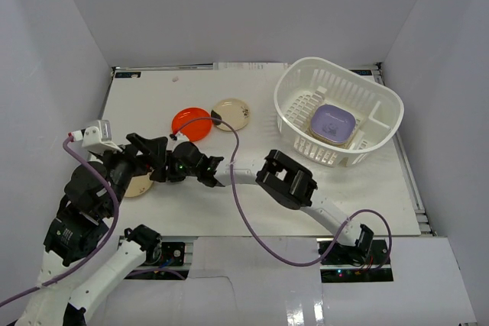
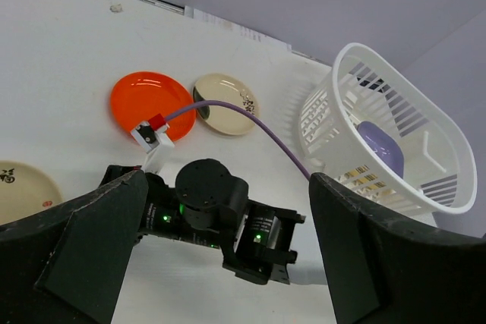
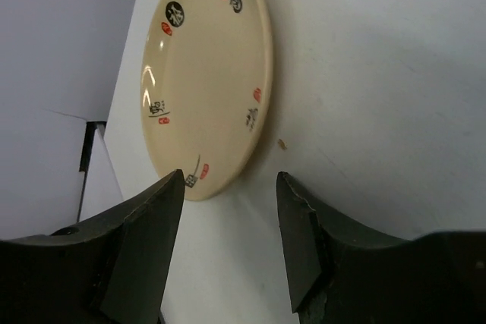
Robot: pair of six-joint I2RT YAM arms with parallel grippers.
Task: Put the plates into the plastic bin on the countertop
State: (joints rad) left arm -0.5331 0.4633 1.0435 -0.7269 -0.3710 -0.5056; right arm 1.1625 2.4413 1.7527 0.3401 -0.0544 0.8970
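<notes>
On the white countertop (image 1: 367, 188) lie a red plate (image 1: 191, 122), a beige plate (image 1: 231, 113) and a cream plate with small prints (image 1: 140, 185). A lavender plate (image 1: 333, 124) rests inside the white plastic bin (image 1: 386, 97) at the back right. My right gripper (image 3: 230, 177) reaches far left, low over the countertop. It is open, with the cream plate's (image 3: 205, 73) near rim just ahead of its left fingertip (image 3: 171, 187) and nothing between the fingers. My left gripper (image 2: 228, 178) hangs wide open above the right arm's wrist and holds nothing.
White walls enclose the countertop on three sides. The right arm (image 1: 286, 179) stretches across the middle, trailing a purple cable (image 1: 241, 211) that passes over the beige plate's edge. The left arm (image 1: 84, 196) crowds the near left corner.
</notes>
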